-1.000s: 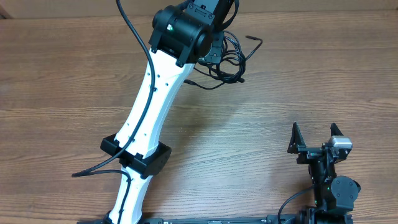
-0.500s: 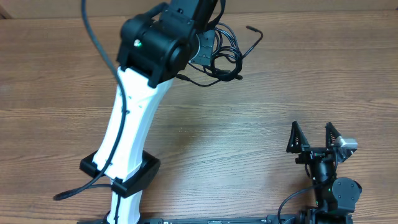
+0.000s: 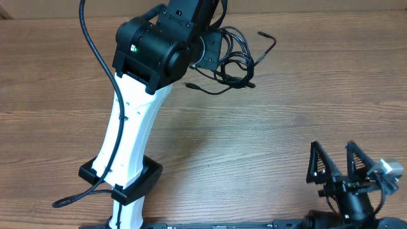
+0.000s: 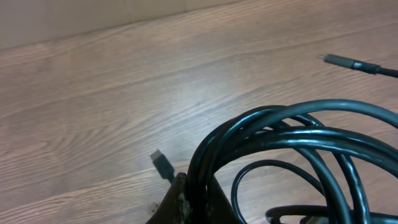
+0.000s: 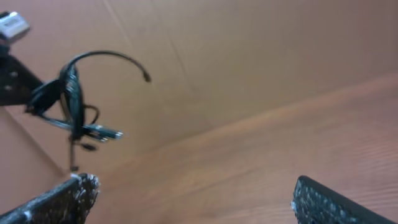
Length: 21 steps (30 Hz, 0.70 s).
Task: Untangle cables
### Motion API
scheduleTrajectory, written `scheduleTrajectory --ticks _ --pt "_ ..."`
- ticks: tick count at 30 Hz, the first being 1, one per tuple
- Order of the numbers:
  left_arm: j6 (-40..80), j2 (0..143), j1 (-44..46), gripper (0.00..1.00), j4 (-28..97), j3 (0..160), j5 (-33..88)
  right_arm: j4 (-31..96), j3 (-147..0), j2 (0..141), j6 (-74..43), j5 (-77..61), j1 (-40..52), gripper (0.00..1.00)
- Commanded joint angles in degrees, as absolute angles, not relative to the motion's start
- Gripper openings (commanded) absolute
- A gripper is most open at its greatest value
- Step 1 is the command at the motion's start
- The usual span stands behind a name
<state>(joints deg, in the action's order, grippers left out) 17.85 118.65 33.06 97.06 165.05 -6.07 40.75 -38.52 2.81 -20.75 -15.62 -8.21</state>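
Inside closed left tool (image 4: 191,200), tangled cables (image 4: 292,134).

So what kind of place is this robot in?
Probably a robot lab or test bench, not a home. There's a bare wood-grain table, a big white-and-black robot arm reaching across it, and a tangle of thin black cables at the far end. Nothing homey shows.

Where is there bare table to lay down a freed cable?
Bare wooden table lies between the tangled thin black cables and the right gripper, and left of the white left arm. Crowded: top centre, around the bundle.
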Motion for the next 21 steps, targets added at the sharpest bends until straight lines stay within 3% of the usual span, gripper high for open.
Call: scheduleTrajectory --ticks 1,13,16,21 --pt "17.93 117.36 34.68 0.04 96.79 165.97 0.16 44.84 -45.67 8.4 -21.02 -20.38 -8.38 1.0" --pt "8.34 117.36 44.88 0.04 96.79 165.97 -3.51 71.31 -71.7 31.09 -13.39 -31.05 -8.38 1.0" --pt "-4.21 117.36 47.62 0.04 96.79 165.97 -3.84 72.93 -73.93 32.82 -13.41 -31.24 -8.38 1.0" --pt "-10.15 117.43 48.27 0.04 96.77 165.93 -5.82 72.99 -75.29 32.8 -13.34 -31.24 -8.36 1.0"
